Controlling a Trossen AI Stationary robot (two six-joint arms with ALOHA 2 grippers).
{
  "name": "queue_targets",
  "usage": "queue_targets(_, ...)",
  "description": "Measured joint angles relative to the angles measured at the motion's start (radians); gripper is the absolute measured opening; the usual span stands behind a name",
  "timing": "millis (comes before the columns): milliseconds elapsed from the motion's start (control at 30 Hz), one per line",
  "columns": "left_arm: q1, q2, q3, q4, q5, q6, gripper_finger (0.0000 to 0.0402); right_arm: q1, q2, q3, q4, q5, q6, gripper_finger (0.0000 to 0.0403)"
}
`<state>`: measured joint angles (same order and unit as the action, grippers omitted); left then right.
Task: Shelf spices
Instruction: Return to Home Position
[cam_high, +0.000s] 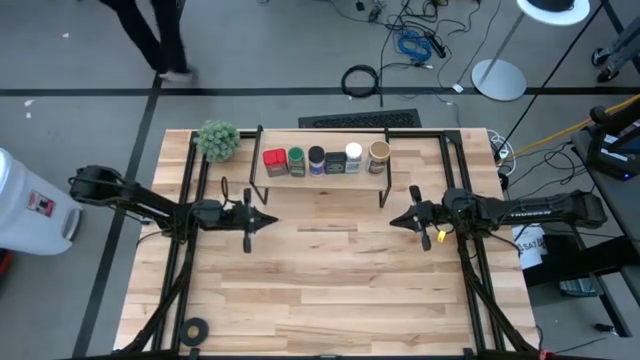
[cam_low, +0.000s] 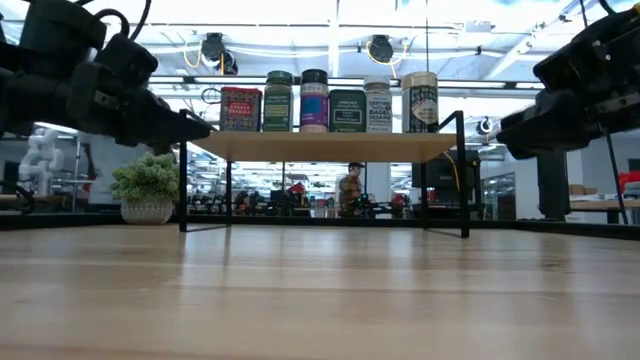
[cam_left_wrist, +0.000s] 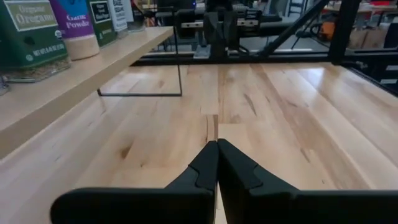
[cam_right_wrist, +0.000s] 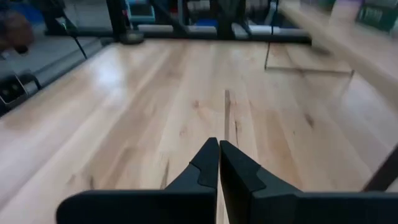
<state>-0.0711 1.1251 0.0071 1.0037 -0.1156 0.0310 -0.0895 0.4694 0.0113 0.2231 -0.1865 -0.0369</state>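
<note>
The left pincer hangs above the left half of the desk, its fingers pressed together on nothing. The right pincer mirrors it over the right half, likewise closed and empty. The two tips point at each other across bare wood.

The desk is a pale plank top. Toward its far edge stands the shelf, beyond both pincers and apart from each, centred between them from side to side.

Six spices stand upright in a single row on its light top board. From the left arm's side they are a red tin, a green-lidded jar, a dark-lidded jar, a dark square tin, a white-lidded jar and a tan cylinder.

A fuzzy green plant ball sits on the desk just off the shelf's left end. A black tape roll lies flat near the front left corner, well away from everything else.

Around the desk is grey floor, with loose cables and a round lamp base behind it. A person's legs show at the far left.
</note>
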Motion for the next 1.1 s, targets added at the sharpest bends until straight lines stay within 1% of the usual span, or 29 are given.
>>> queue_targets(133, 0.000, -0.029, 0.000, -0.035, -0.018, 0.006, 0.0013, -0.003, -0.005, 0.001, -0.017, 0.004, 0.006, 0.0000)
queue_targets(367, 0.000, -0.118, 0.000, -0.152, -0.023, -0.010, 0.0013, -0.003, -0.036, 0.001, -0.052, 0.001, 0.002, 0.0000)
queue_targets(667, 0.000, -0.270, 0.000, -0.284, -0.024, -0.019, 0.0013, -0.003, -0.164, 0.002, -0.088, -0.020, -0.004, 0.0000)
queue_targets(900, 0.000, -0.390, 0.000, -0.397, -0.033, -0.022, 0.0008, -0.003, -0.270, 0.003, -0.195, 0.094, 0.033, 0.0000)
queue_targets(1100, 0.000, -0.499, 0.000, -0.506, -0.056, -0.023, 0.0005, -0.002, -0.317, 0.003, -0.198, 0.101, 0.028, 0.0000)
